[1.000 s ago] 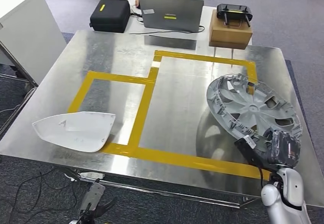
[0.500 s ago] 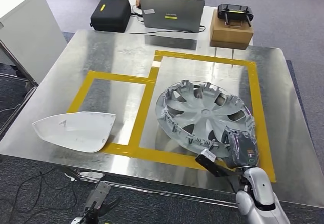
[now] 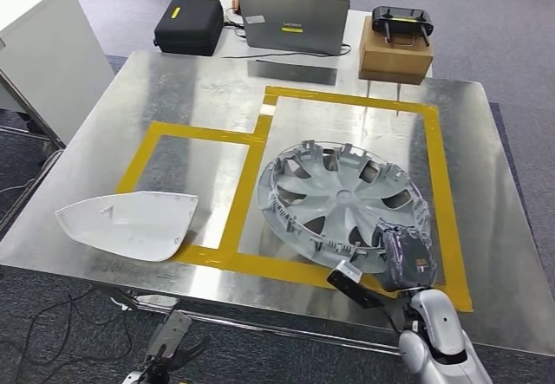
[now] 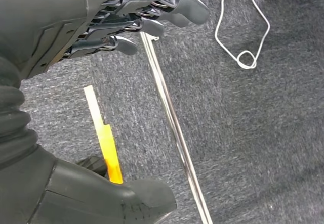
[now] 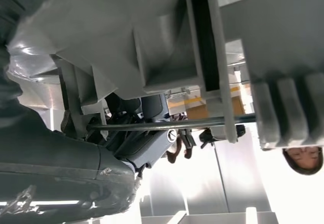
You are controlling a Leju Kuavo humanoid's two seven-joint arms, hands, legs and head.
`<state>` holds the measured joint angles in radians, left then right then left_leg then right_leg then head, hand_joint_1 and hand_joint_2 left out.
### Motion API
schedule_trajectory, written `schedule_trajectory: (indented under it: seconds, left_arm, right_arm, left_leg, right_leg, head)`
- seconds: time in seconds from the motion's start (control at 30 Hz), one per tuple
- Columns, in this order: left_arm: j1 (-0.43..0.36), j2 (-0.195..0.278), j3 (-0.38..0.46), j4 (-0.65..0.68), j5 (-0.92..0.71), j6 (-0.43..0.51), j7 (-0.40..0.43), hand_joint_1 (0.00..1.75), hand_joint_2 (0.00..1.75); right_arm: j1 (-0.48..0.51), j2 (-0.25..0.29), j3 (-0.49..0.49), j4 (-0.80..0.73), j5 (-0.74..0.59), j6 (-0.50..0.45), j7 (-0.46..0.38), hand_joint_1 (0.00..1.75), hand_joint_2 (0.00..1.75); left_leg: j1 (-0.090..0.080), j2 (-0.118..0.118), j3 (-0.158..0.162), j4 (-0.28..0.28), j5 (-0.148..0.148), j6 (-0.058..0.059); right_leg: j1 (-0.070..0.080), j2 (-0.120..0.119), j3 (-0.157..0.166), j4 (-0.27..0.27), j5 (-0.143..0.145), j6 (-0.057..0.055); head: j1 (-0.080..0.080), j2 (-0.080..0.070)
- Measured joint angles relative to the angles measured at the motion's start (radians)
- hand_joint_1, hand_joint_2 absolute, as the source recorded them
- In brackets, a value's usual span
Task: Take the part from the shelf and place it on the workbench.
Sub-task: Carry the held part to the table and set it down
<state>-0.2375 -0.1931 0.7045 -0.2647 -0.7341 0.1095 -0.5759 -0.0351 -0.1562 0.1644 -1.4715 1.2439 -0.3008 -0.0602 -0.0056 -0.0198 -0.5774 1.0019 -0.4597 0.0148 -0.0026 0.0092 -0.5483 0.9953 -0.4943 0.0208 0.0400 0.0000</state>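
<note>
The right hand (image 3: 407,261) grasps the near rim of a grey plastic hubcap (image 3: 340,204), its dark fingers wrapped over the edge closest to the robot. The hubcap sits inner side up over the steel tabletop (image 3: 196,89), inside the larger rectangle outlined in yellow tape (image 3: 249,185), tilted so its far edge looks slightly raised; whether the near edge touches the metal cannot be told. In the right wrist view the hubcap's ribbed grey underside (image 5: 160,37) fills the space just in front of the right hand (image 5: 126,148), with a thin metal retaining ring running across it.

The left hand (image 4: 133,21) hangs below the tabletop's edge over grey carpet, fingers loosely apart and holding nothing.

A white mirror cover (image 3: 127,224) lies on the tabletop's left part, well apart from the hubcap, overlapping the smaller taped rectangle's near corner. Beyond the tabletop stand a black case (image 3: 188,26), an open laptop (image 3: 292,22) with a person behind it, and a cardboard box (image 3: 395,55) carrying a black controller (image 3: 401,22).
</note>
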Motion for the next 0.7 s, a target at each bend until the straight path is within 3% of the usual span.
schedule_trajectory:
  seconds: [0.07, 0.13, 0.2, 0.33, 0.7]
  left_arm:
    - [-0.001, -0.001, -0.002, 0.000, -0.001, 0.000, 0.001, 0.00, 1.75]
    - [-0.001, -0.001, -0.005, 0.000, -0.004, 0.003, 0.005, 0.00, 0.87]
    - [-0.001, 0.000, -0.008, 0.000, -0.009, 0.008, 0.011, 0.00, 0.00]
    - [0.001, 0.001, -0.011, 0.000, 0.000, 0.012, 0.013, 0.00, 0.00]
    - [0.004, 0.004, -0.013, 0.000, 0.001, 0.026, 0.013, 0.00, 0.00]
  right_arm:
    - [0.001, 0.000, 0.012, 0.000, 0.014, -0.004, 0.014, 0.87, 1.75]
    - [0.004, 0.000, 0.017, 0.000, 0.031, -0.011, 0.039, 0.00, 1.75]
    - [0.011, -0.002, 0.014, 0.001, 0.047, -0.025, 0.075, 0.00, 1.75]
    - [0.035, -0.004, -0.038, 0.004, 0.054, -0.081, 0.149, 0.00, 1.75]
    - [0.066, -0.004, -0.159, 0.004, 0.108, -0.106, 0.223, 0.00, 1.75]
  left_leg:
    - [0.000, 0.000, 0.000, 0.000, 0.000, 0.000]
    - [0.000, 0.000, 0.000, 0.000, 0.000, 0.000]
    - [0.000, 0.000, 0.000, 0.000, 0.000, 0.000]
    - [0.000, -0.001, -0.002, 0.000, 0.000, 0.000]
    - [-0.001, -0.003, -0.004, 0.000, 0.000, 0.000]
  right_leg:
    - [0.000, 0.000, 0.000, 0.000, 0.000, 0.000]
    - [0.000, 0.000, 0.000, 0.000, 0.000, 0.000]
    - [0.000, 0.000, -0.001, 0.000, 0.000, 0.000]
    - [0.000, -0.003, -0.001, 0.000, 0.000, 0.000]
    - [-0.001, -0.004, -0.003, 0.000, 0.000, 0.000]
  head:
    - [0.000, 0.000]
    - [0.000, 0.000]
    - [0.000, 0.000]
    - [0.000, 0.000]
    - [0.000, 0.000]
